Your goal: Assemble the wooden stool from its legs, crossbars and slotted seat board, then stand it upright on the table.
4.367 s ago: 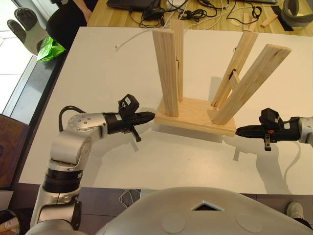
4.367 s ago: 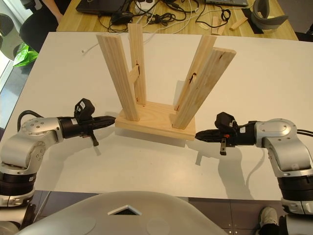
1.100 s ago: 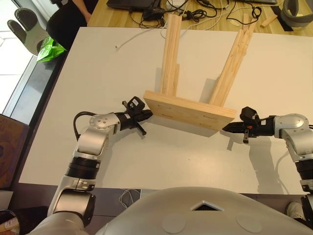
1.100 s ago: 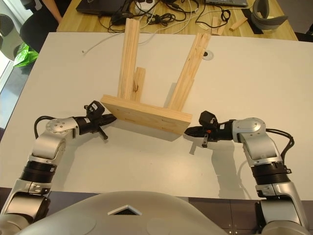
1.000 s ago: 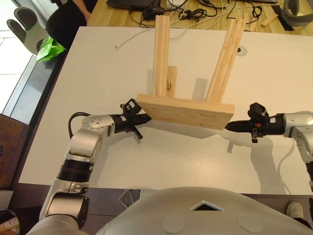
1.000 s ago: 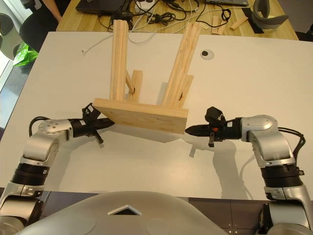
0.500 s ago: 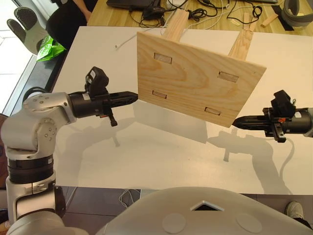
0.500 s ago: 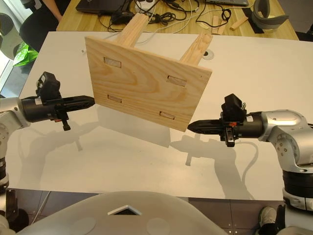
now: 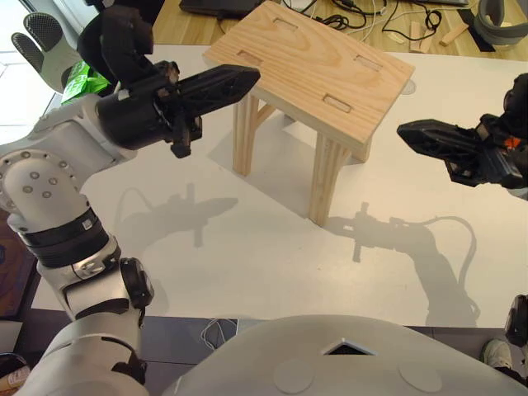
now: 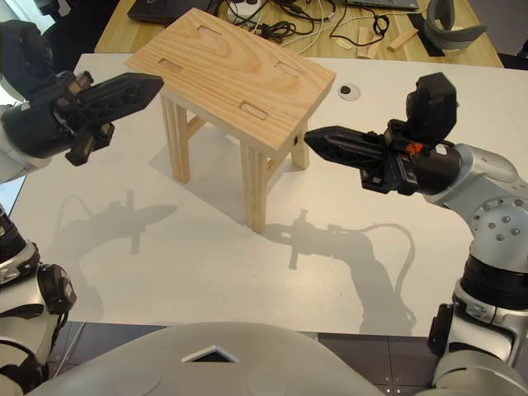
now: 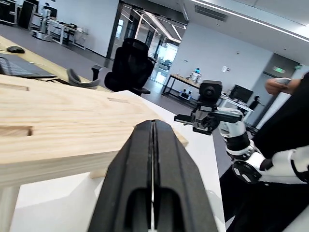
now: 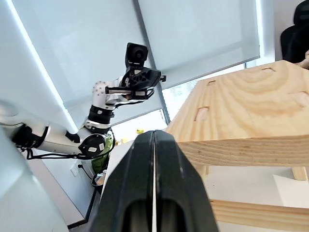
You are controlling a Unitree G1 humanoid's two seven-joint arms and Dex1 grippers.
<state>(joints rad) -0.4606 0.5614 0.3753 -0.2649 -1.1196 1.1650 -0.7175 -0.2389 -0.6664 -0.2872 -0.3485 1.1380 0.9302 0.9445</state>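
Observation:
The wooden stool (image 9: 309, 54) stands upright on the white table (image 9: 247, 247), its slotted seat board (image 10: 231, 70) on top and its legs (image 10: 256, 186) on the tabletop. My left gripper (image 9: 252, 76) hangs shut in the air beside the seat's left edge, at about seat height, holding nothing. In the left wrist view its tip (image 11: 152, 126) points along the seat (image 11: 58, 121). My right gripper (image 10: 310, 137) is shut and empty, a small gap off the seat's right edge. The right wrist view has its tip (image 12: 153, 137) level with the seat (image 12: 241, 116).
Behind the table is a wooden desk (image 9: 190, 25) with a laptop, tangled cables (image 10: 272, 21) and wood offcuts (image 10: 404, 37). A round cable grommet (image 10: 350, 91) sits in the table right of the stool. Bare tabletop lies in front of the stool.
The stool, held upside-down then tipped between both grippers, now stands on its legs. Both grippers have risen and come off the seat's edges.

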